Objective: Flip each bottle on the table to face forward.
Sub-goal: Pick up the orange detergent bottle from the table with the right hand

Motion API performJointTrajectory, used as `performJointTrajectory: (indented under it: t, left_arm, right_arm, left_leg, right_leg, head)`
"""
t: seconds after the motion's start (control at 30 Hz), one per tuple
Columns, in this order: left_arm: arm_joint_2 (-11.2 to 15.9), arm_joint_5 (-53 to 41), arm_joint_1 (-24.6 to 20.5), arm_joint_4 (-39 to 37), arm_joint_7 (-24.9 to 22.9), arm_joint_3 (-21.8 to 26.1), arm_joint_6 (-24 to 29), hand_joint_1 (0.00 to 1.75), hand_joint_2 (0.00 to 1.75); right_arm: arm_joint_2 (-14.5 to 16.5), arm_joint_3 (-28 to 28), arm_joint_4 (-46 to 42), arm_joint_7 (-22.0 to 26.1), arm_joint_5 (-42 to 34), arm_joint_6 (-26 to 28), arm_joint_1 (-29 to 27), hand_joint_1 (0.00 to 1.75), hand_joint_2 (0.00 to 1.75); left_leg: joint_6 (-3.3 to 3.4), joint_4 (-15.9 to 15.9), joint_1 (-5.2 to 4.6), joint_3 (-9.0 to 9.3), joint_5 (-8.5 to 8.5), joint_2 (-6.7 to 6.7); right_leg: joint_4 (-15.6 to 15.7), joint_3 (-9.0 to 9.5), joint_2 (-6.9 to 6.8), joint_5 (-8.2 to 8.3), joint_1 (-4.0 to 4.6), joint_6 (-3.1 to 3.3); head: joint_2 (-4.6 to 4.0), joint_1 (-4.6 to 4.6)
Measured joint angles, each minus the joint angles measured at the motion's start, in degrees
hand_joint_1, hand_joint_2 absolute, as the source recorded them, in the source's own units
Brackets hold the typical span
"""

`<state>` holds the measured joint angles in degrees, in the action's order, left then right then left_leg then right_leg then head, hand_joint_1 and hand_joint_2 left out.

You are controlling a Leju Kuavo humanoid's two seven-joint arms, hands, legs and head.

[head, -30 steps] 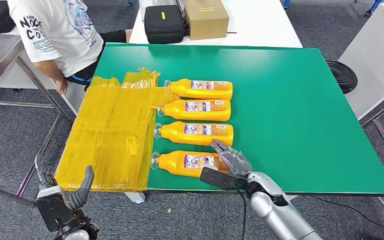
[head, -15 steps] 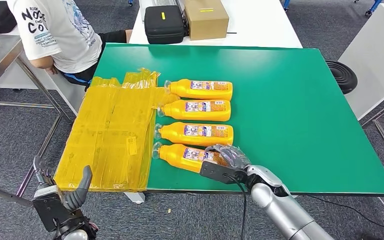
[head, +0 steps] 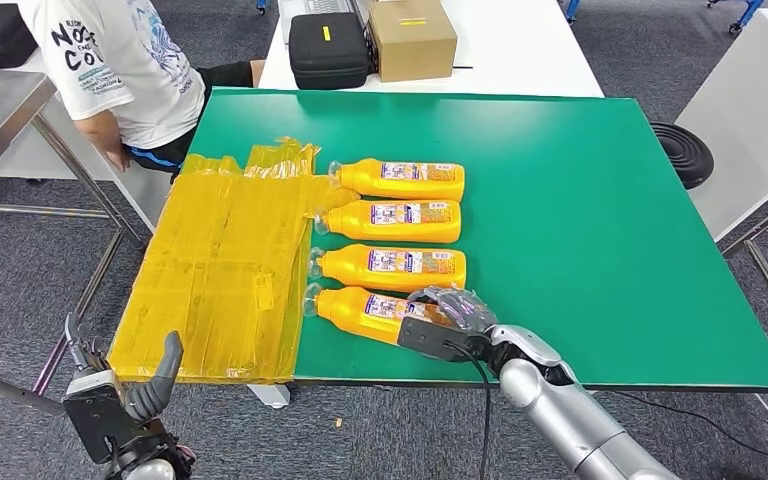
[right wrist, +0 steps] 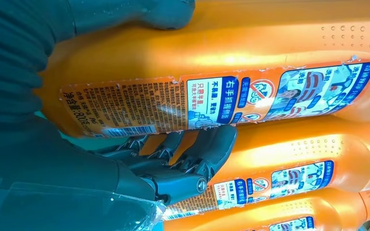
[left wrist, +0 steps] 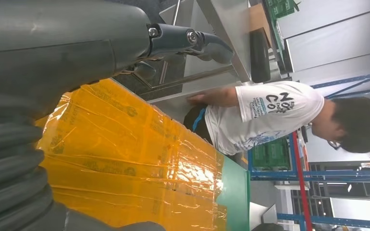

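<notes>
My right hand (head: 450, 310) grips the nearest bottle (head: 365, 310) at its base end; the thumb (right wrist: 139, 12) lies on one side and the dark fingers (right wrist: 197, 154) curl around the other. This bottle lies on its side at the near edge of the green table (head: 600, 220), long axis left to right, slightly tilted, neck to the left toward the yellow sheet (head: 220, 270), label upward. Three other bottles (head: 390, 220) lie parallel beyond it, necks also left. My left hand (head: 125, 400) stays above table height at the table's near left corner, fingers apart, holding nothing.
</notes>
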<state>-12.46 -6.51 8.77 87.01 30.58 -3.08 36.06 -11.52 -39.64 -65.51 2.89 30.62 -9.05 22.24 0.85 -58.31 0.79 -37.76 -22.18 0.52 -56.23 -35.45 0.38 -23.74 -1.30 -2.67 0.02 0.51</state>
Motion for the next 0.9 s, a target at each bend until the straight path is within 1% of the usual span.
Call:
performJointTrajectory:
  t: [0.1, 0.17, 0.3, 0.37, 0.47, 0.57, 0.73, 0.83, 0.9]
  left_arm:
    - [0.0, 0.0, 0.0, -0.1, -0.1, 0.0, -0.2, 0.0, 1.75]
    - [0.0, 0.3, 0.0, -0.2, -0.2, 0.0, -0.5, 0.0, 1.75]
    - [0.0, 1.4, 0.0, -0.6, -0.3, -0.2, -1.7, 0.0, 1.75]
    - [0.0, 1.9, -0.1, -0.9, -0.2, -0.2, -2.1, 0.0, 1.75]
    - [0.0, 2.7, -0.2, -1.3, 0.1, -0.3, -2.4, 0.0, 1.75]
    - [0.0, 3.2, -0.4, -1.7, 0.1, -0.3, -3.1, 0.0, 1.75]
    - [0.0, 3.7, -1.2, -2.3, 0.1, -0.3, -4.4, 0.0, 1.75]
    - [0.0, 4.8, -1.6, -2.8, 0.0, -0.3, -6.2, 0.0, 1.75]
    - [0.0, 7.0, -1.9, -3.1, -0.3, -0.3, -8.5, 0.0, 1.75]
  right_arm:
    - [0.0, -0.2, 0.4, 0.4, -0.7, 0.5, 0.1, 1.75, 1.75]
    - [0.0, -0.2, 0.6, 1.6, -1.6, 2.0, -0.3, 1.75, 1.75]
    - [0.7, 1.2, -0.2, 6.4, -3.3, 6.9, -2.8, 1.75, 1.75]
    - [1.4, 2.2, -1.2, 8.5, -3.6, 8.6, -4.6, 1.75, 1.75]
    - [3.3, 3.6, -2.4, 11.4, -4.0, 10.2, -6.0, 1.75, 1.75]
    - [6.1, 5.4, -2.8, 14.2, -4.3, 11.6, -5.7, 1.75, 1.75]
    - [10.1, 8.1, -3.8, 16.8, -4.0, 13.4, -5.2, 1.75, 1.75]
    - [11.8, 9.7, -5.0, 18.9, -3.2, 14.8, -6.1, 1.75, 1.75]
    - [13.0, 10.7, -6.0, 20.4, -2.8, 15.8, -7.0, 1.75, 1.75]
  left_leg:
    - [0.0, 0.0, 0.0, 0.08, -0.01, 0.0]
    - [0.0, 0.0, 0.0, 0.1, -0.01, 0.01]
    - [0.0, 0.0, 0.0, 0.06, -0.01, 0.05]
    - [0.0, 0.0, 0.0, 0.01, -0.02, 0.05]
    - [0.0, 0.0, 0.0, -0.07, -0.02, 0.03]
    - [0.0, 0.0, 0.01, -0.1, -0.01, 0.0]
    - [0.01, 0.0, 0.01, -0.1, 0.01, 0.03]
    - [0.01, 0.0, 0.0, -0.12, 0.01, 0.03]
    - [0.02, 0.0, -0.01, -0.13, 0.0, 0.03]
  right_leg:
    - [0.0, 0.07, 0.0, -0.01, 0.0, 0.0]
    - [0.0, 0.1, 0.0, -0.01, 0.0, 0.01]
    - [0.0, 0.11, -0.01, -0.02, 0.0, 0.0]
    - [0.0, 0.07, -0.01, -0.02, 0.0, -0.01]
    - [0.0, -0.03, 0.01, -0.02, 0.01, 0.0]
    - [0.0, -0.07, 0.01, -0.02, 0.02, 0.0]
    - [0.0, -0.07, 0.0, -0.02, 0.01, 0.0]
    - [0.0, -0.08, 0.0, -0.02, -0.02, 0.0]
    - [0.0, -0.09, 0.0, -0.03, -0.03, 0.0]
  head:
    - [0.0, 0.01]
    - [0.0, 0.01]
    - [0.0, -0.01]
    - [0.0, 0.0]
    - [0.0, 0.01]
    - [0.0, 0.01]
    - [0.0, 0.01]
    - [0.0, 0.0]
    - [0.0, 0.0]
